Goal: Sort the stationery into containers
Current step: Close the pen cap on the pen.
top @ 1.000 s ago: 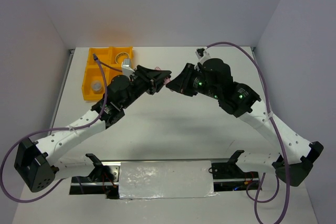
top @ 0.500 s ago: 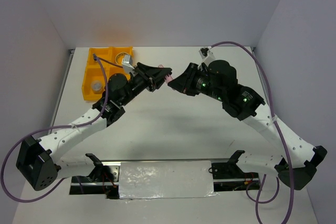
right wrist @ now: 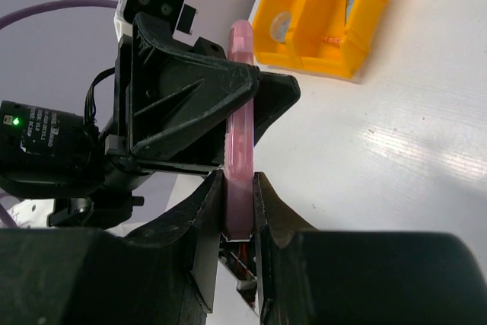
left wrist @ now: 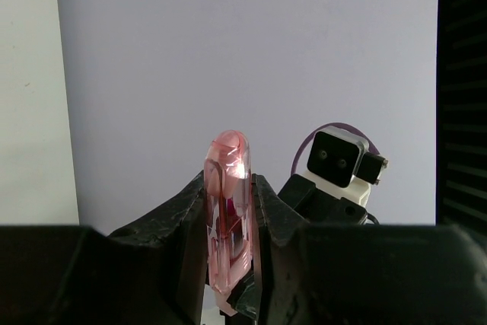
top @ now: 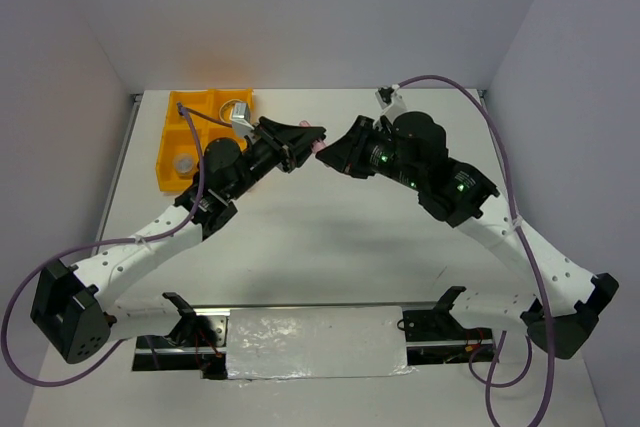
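While both arms are meeting in mid-air over the middle of the desk, the two hands are sitting a touch further toward 12 o'clock than a second ago, and the tips are crowding closer together. The left hand is clenching one end of the pink tapered piece, fingers pressing on both sides. The right hand is clamping the other end, so it's hanging between them, off the desk. It's looking translucent and glossy, slim, with a rounded tip. The orange-yellow tray is sitting at 10 o'clock, well apart from it, holding a round jar and a tan ring in separate compartments.
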Available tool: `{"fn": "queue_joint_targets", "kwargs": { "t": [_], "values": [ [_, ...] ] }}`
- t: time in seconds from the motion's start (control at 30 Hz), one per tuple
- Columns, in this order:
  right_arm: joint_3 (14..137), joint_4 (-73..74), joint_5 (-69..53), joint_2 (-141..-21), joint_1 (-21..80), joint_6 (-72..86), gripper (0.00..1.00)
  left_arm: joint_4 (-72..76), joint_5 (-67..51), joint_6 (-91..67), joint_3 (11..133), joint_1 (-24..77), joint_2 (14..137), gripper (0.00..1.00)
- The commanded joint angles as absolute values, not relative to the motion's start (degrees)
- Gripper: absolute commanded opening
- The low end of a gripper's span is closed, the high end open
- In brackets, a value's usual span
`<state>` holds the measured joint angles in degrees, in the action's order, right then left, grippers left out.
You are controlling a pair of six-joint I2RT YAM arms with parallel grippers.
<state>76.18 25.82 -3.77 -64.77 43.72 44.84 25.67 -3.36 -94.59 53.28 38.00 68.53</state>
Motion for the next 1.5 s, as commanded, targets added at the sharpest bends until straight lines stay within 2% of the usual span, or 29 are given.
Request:
{"fn": "queue_joint_targets", "kwargs": {
  "t": [0.0, 0.2, 0.3, 0.37, 0.53, 0.77, 0.87, 0.9, 0.97, 1.0, 1.1, 1.47],
  "values": [
    [78.2, 19.3, -3.1, -66.4, 43.9, 42.9, 0.0, 27.5, -7.0, -92.9, 56.0, 38.6, 68.2, 0.22],
    [78.7, 16.4, -2.3, -67.8, 43.9, 42.5, 0.0, 26.4, -6.8, -91.8, 55.5, 38.7, 67.1, 0.22],
    [76.3, 11.4, -4.1, -67.1, 43.9, 41.0, 0.0, 24.9, -7.0, -89.6, 56.8, 38.6, 66.8, 0.32],
    [71.2, 4.3, -5.2, -65.0, 43.9, 39.2, 0.0, 22.8, -7.2, -84.3, 60.4, 38.6, 67.0, 0.34],
    [63.5, -4.7, -6.2, -61.6, 43.6, 38.5, 0.0, 17.3, -9.0, -76.2, 67.0, 38.8, 67.5, 0.27],
    [63.0, -17.0, -9.0, -63.1, 43.3, 36.1, 0.0, 20.4, -12.4, -66.4, 68.4, 43.9, 68.6, 0.29],
    [63.6, -20.4, -12.3, -64.2, 42.9, 35.2, 0.0, 20.4, -13.4, -64.1, 68.6, 45.6, 68.2, 0.37],
    [63.5, -21.2, -13.0, -64.2, 42.9, 34.9, 0.0, 20.8, -13.6, -63.9, 67.9, 45.6, 67.5, 0.47],
    [62.8, -23.5, -15.2, -63.8, 42.9, 34.5, 0.0, 19.6, -13.4, -61.7, 68.0, 45.6, 66.7, 0.6],
    [62.0, -24.2, -15.9, -63.5, 42.8, 34.3, 0.0, 18.4, -12.9, -60.5, 68.5, 45.6, 65.8, 0.74],
    [60.0, -26.7, -18.1, -61.9, 42.9, 33.7, 0.0, 15.0, -11.3, -56.3, 72.2, 45.4, 64.8, 0.9],
    [58.2, -26.2, -18.0, -58.3, 43.0, 31.8, 0.0, 3.0, -7.0, -48.3, 82.7, 42.2, 65.2, 0.99]
  ]
}}
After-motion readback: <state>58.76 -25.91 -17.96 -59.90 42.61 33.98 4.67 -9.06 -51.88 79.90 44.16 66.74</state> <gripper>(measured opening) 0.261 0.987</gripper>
